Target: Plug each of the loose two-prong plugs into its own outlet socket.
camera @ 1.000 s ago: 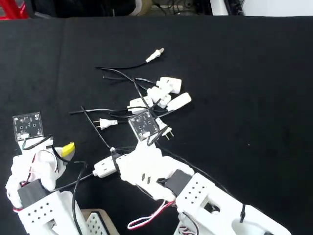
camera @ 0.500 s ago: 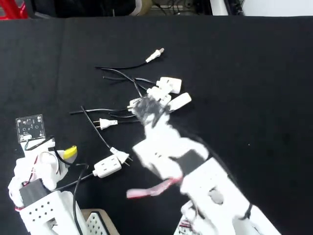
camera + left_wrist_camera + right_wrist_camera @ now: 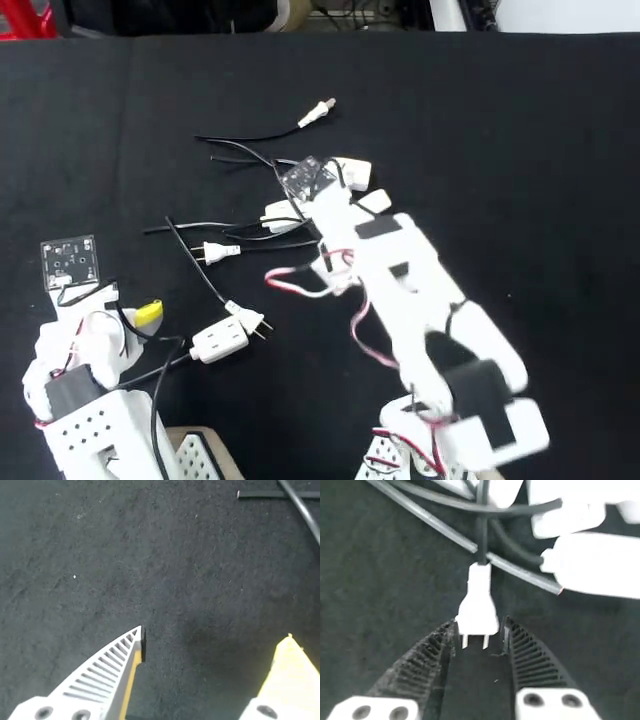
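Plugs (image 3: 215, 252) on black cords lie loose across the black table (image 3: 520, 150). Nearest us, the left claw (image 3: 215, 635) hangs spread wide over bare tabletop. Just beyond, we see a socket block (image 3: 218, 343) with a near plug (image 3: 250, 323) beside it. Farther on, the right claw (image 3: 479, 625) stands open, its fingers (image 3: 530, 650) flanking a white plug (image 3: 478, 605) by the heap of sockets (image 3: 350, 172). Farthest lies a lone plug (image 3: 318, 112).
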